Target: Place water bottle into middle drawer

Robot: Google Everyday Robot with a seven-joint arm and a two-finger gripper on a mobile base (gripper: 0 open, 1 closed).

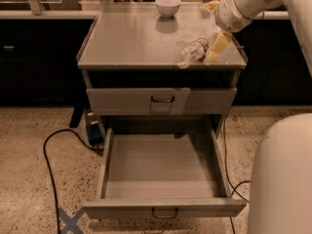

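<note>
The water bottle (191, 52) is clear plastic and lies on its side on the cabinet top (131, 38), near the front right. My gripper (217, 48) hangs from the white arm at the upper right, just right of the bottle and close to it. The middle drawer (163, 167) is pulled out wide below, with a bare grey floor and a small dark handle (164, 213) on its front panel.
A white bowl (167, 6) stands at the back of the cabinet top. The upper drawer (161, 100) is shut. A black cable (51, 160) runs over the speckled floor at left. My white arm (282, 179) fills the lower right.
</note>
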